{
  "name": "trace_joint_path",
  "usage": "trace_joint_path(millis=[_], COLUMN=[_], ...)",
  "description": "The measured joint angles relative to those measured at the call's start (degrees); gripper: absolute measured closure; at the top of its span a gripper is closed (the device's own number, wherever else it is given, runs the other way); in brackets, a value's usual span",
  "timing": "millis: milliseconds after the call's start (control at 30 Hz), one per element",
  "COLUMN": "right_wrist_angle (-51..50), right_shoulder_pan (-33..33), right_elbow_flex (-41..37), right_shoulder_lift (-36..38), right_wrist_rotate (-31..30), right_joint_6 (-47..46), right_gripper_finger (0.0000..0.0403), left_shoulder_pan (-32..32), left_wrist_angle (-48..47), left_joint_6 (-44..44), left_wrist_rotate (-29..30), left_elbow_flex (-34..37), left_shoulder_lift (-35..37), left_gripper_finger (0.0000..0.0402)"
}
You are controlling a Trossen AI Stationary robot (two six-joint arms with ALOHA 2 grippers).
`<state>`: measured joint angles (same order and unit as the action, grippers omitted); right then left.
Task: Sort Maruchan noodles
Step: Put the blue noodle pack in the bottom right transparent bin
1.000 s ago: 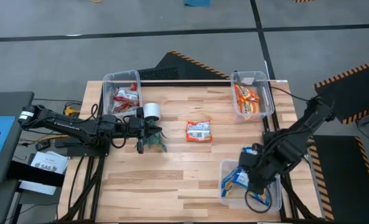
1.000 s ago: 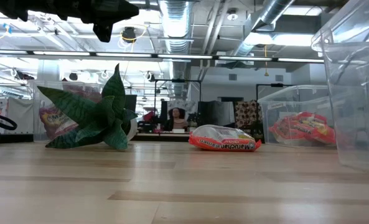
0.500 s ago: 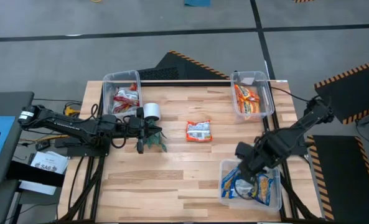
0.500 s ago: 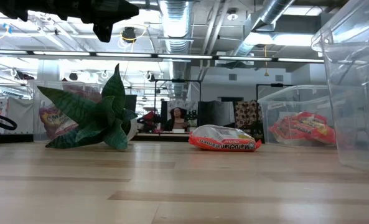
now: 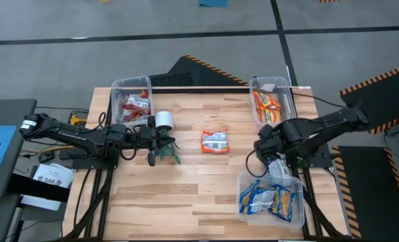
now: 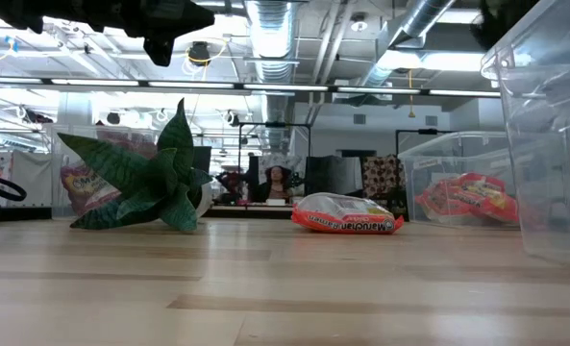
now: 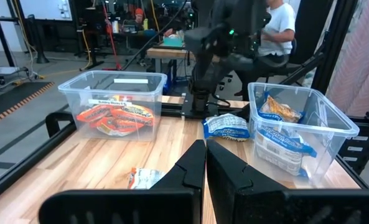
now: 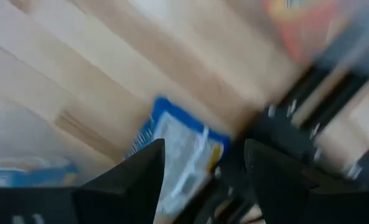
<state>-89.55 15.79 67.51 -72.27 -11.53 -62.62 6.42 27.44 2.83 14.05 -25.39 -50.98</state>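
Observation:
A red-and-white noodle packet (image 5: 214, 141) (image 6: 347, 213) lies flat on the table's middle. A blue-and-white packet (image 5: 277, 167) (image 7: 224, 126) (image 8: 183, 149) lies on the wood against the far wall of the near right bin (image 5: 242, 202). That bin holds blue and yellow packets. My right gripper (image 5: 262, 149) (image 8: 203, 168) hangs open above the blue-and-white packet, touching nothing. My left gripper (image 5: 167, 141) (image 7: 205, 167) is shut and hovers by the green plant (image 5: 167, 154) at the left.
A clear bin at the far left (image 5: 133, 102) holds red-and-white packets. A clear bin at the far right (image 5: 272, 107) holds orange ones. The plant's white pot (image 5: 163, 121) lies beside the far left bin. People show in the room behind the table.
My right gripper has moved from above the near right bin toward the far edge. It now hangs over the table between the two right bins. The packets in that bin are uncovered. My left arm has kept still.

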Motion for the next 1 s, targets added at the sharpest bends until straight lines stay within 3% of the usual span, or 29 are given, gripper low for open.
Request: trace_joint_path(millis=[200,400,1000], right_wrist_angle=[5.4,14.1,24.2], right_shoulder_pan=[-0.4,0.6,3.7], right_elbow_flex=[-12.5,-20.4,-28.4], right_shoulder_lift=[8.4,13.1,2.1], right_wrist_rotate=[9.4,12.9,19.2], right_joint_6=[-10.9,-17.8,-17.6], right_gripper_finger=[0.0159,0.0159,0.0159], left_shoulder_pan=[0.0,0.0,0.0], left_wrist_angle=[-0.1,0.2,0.2], left_joint_6=[0.0,1.0,1.1], left_wrist_rotate=[-0.2,-0.2,-0.2], left_elbow_flex=[0.0,0.0,0.0], left_shoulder_lift=[0.0,0.0,0.0], left_gripper_finger=[0.0402,0.0401,0.0401])
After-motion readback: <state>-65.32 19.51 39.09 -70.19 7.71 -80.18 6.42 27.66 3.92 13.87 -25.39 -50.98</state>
